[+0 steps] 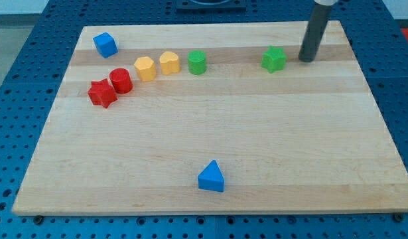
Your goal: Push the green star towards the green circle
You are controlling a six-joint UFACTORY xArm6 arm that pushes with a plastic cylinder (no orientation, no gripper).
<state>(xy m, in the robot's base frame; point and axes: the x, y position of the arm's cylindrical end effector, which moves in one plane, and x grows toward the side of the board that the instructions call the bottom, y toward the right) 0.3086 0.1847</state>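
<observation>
note that my tip (a bare rod, so no pincer state applies) sits just right of the green star, not touching it, and the star stands well apart from the green circle, so the push remains undone.

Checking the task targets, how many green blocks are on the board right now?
2. The green circle sits at the right end of the row near the view's top; the green star lies further right, just left of my tip. None looks hidden.
</observation>
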